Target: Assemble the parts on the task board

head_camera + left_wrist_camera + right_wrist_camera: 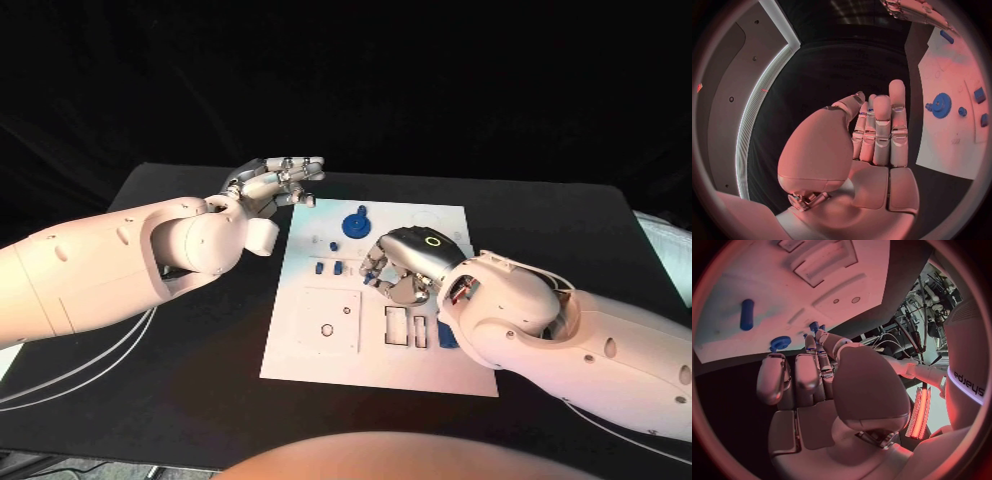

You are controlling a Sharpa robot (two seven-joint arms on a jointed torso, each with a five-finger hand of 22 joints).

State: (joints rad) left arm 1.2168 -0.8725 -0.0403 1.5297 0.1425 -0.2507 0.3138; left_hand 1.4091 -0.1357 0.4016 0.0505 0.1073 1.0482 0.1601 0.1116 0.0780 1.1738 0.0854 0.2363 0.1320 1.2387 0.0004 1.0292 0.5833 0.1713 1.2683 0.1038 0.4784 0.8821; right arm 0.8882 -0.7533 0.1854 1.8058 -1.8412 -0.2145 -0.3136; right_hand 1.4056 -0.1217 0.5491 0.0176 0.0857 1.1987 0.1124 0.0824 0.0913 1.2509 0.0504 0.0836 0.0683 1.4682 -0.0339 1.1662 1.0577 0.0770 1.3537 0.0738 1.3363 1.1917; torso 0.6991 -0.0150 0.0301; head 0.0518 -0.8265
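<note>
The white task board (329,350) lies mid-table. On its far part sits a blue gear (356,222), with small blue parts (329,268) in a row nearer me. My right hand (404,265) hangs over the board's middle with fingers curled down. Its thumb and fingertips (819,335) pinch a small blue part (814,326), close to the gear (780,343). My left hand (274,185) hovers off the board's far left corner. Its fingers (882,127) are stretched out and hold nothing. The board (948,140) and gear (941,105) lie beside it.
Rectangular recesses (397,325) and a square outline (329,320) mark the board's near half. A blue piece (449,338) lies beside my right forearm. An elongated blue part (747,314) rests on the board. Black table (173,400) surrounds the board.
</note>
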